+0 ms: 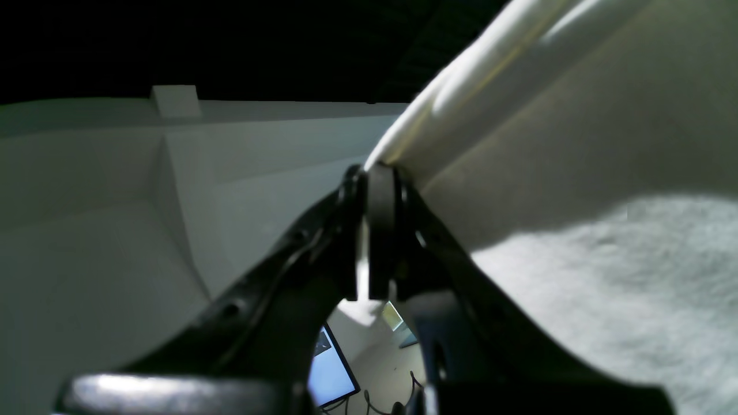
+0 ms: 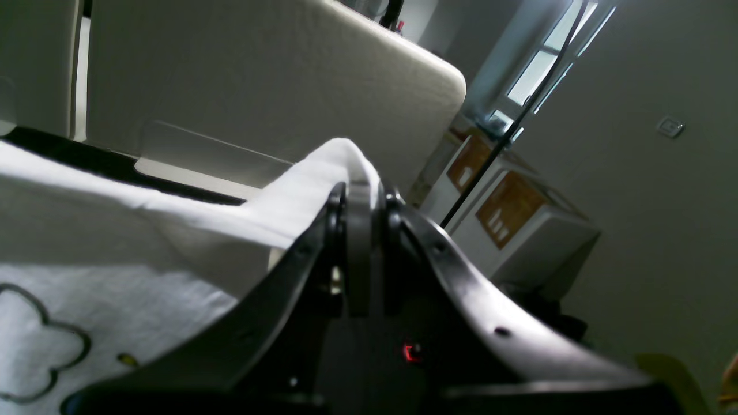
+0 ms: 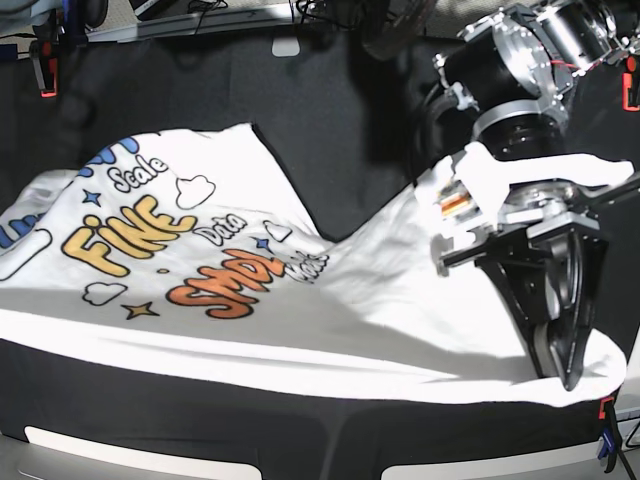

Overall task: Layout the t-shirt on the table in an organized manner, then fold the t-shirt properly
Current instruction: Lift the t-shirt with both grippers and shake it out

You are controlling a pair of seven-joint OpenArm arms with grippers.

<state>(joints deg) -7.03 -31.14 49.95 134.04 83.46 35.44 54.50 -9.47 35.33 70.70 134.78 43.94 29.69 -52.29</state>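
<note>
Left wrist view: left end effector (image 1: pixel 369 173) is pinched on the white t-shirt (image 1: pixel 576 115), whose fold runs toward 1 o'clock.

Right wrist view: right end effector (image 2: pixel 360 190) clamps a white bunch at 12 o'clock.

Base view: shirt drapes over the black bench (image 3: pixel 350 110), long axis 9 to 3 o'clock, lettering up.
</note>
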